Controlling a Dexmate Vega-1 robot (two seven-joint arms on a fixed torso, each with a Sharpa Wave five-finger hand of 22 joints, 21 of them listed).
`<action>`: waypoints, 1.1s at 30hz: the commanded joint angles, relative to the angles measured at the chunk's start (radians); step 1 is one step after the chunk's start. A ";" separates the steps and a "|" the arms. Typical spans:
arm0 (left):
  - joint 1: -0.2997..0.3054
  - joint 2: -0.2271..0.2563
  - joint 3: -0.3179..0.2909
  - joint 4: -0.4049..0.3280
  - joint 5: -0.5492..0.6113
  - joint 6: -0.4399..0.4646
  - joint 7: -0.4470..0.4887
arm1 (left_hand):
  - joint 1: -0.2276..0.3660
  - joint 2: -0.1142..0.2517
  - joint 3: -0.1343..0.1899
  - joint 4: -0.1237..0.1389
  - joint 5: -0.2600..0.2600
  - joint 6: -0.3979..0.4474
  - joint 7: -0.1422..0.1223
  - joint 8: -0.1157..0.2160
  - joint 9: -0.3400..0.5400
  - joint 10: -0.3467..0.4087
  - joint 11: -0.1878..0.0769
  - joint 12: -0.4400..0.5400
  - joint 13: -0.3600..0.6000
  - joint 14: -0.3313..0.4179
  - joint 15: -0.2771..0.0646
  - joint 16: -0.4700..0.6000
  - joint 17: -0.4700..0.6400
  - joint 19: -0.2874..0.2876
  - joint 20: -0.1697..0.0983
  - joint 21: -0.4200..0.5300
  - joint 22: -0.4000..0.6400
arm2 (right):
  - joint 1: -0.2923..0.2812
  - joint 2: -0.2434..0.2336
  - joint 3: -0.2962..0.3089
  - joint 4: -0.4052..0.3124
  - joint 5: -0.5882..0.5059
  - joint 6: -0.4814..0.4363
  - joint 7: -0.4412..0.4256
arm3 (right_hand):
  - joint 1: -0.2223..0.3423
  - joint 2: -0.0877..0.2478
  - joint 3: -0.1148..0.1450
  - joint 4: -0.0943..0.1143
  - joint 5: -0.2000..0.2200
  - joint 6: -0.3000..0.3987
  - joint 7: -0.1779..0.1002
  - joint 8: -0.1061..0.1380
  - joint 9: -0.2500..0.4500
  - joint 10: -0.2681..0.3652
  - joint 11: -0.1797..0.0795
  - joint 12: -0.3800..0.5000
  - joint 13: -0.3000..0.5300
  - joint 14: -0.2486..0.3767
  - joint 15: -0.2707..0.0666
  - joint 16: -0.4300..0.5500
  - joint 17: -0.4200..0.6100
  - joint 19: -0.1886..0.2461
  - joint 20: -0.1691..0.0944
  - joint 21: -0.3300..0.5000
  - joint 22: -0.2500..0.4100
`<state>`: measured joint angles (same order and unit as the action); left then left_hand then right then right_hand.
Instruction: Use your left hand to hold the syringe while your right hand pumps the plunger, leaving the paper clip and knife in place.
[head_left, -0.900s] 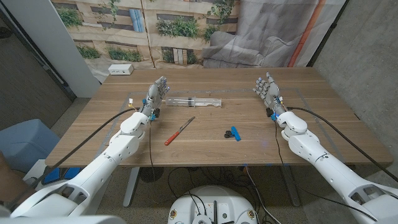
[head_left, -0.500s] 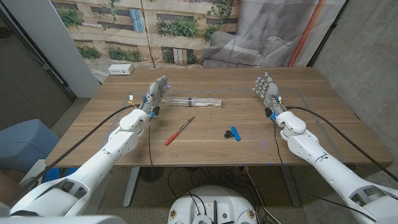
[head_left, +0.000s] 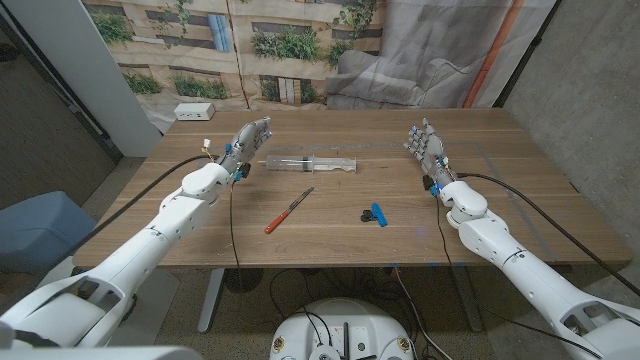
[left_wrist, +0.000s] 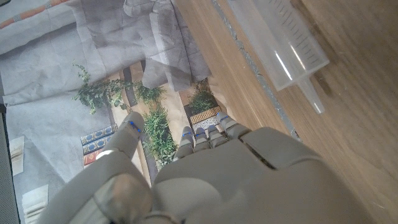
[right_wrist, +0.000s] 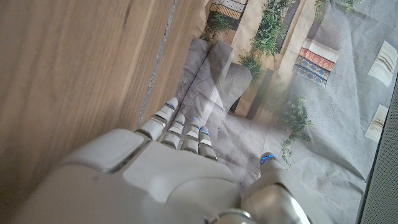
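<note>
Two hands up, and the left one is closing on the syringe.

From the head view, the left hand (head_left: 249, 141) has swung further out over the wooden table (head_left: 520, 190) than a moment ago; it stands just beside the nozzle end of the syringe (head_left: 311, 162), fingers apart, holding nothing. The right hand (head_left: 424, 146) waits well to the right, fingers spread and empty, unmoved. The knife (head_left: 288, 211) and the blue paper clip (head_left: 375, 213) lie nearer the front edge, untouched. From the left wrist view, the syringe (left_wrist: 278, 42) lies just beyond the fingers (left_wrist: 205, 138), not yet touched, so I'd say the grasp comes next. From the right wrist view, the right hand (right_wrist: 180, 174) shows loosely parted fingers beside bare table.
</note>
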<state>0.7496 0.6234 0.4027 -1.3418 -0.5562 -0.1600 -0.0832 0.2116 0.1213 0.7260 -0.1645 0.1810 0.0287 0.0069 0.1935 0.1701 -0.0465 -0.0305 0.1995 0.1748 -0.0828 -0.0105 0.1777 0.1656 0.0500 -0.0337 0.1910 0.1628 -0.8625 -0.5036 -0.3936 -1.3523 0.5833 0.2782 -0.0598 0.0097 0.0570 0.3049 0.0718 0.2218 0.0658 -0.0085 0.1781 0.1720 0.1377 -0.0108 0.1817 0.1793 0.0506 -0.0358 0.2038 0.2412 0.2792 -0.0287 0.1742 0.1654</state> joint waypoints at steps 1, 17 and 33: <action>-0.035 0.137 0.050 -0.165 0.146 0.152 0.043 | 0.027 -0.003 0.003 -0.017 0.000 0.022 -0.007 0.013 0.005 0.022 -0.006 0.010 0.004 0.007 -0.014 0.004 0.002 0.010 -0.002 -0.004 0.003 | -0.015 -0.003 0.008 -0.012 -0.017 0.016 -0.031 | 0.001 0.016 0.004 0.005 0.007 0.006 0.004 0.005 0.004 0.006 -0.002 0.006 0.004 0.003 -0.005 0.003 0.001 -0.001 -0.004 0.006 0.002; -0.110 0.272 0.161 -0.433 0.410 0.488 0.050 | 0.095 -0.035 0.004 -0.030 -0.001 0.058 -0.033 0.020 0.006 0.084 -0.044 0.018 0.005 0.073 -0.038 0.011 0.001 0.052 -0.002 0.001 0.003 | -0.003 -0.012 0.021 0.021 -0.008 0.051 0.007 | 0.008 0.018 0.007 0.003 0.009 0.009 0.000 0.007 0.003 0.010 -0.001 0.008 0.004 0.006 -0.005 0.002 -0.004 -0.001 -0.003 0.008 0.002; -0.285 0.339 0.317 -0.536 0.738 0.663 -0.188 | 0.171 -0.095 -0.004 -0.032 0.000 0.091 -0.073 0.027 0.006 0.137 -0.078 0.017 0.006 0.148 -0.058 0.014 0.001 0.084 -0.018 0.000 0.002 | -0.005 -0.017 0.023 0.023 -0.022 0.073 0.006 | 0.014 0.019 0.011 0.001 0.010 0.012 -0.002 0.008 0.003 0.011 -0.001 0.008 0.003 0.010 -0.002 0.003 -0.008 -0.001 0.000 0.009 0.002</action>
<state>0.5776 0.9166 0.6174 -1.7984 -0.0369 0.3820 -0.1159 0.3678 0.0331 0.7227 -0.1942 0.1811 0.1075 -0.0614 0.2147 0.1699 0.0822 -0.1056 0.2150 0.1778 0.0494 -0.0378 0.1818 0.1642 0.1218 -0.0369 0.1911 0.1630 -0.8654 -0.5143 -0.3733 -1.3273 0.5722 0.3403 -0.0514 0.0139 0.0713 0.3091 0.0760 0.2257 0.0698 -0.0124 0.1781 0.1723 0.1377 -0.0108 0.1817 0.1791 0.0505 -0.0358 0.2038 0.2321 0.2792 -0.0285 0.1782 0.1651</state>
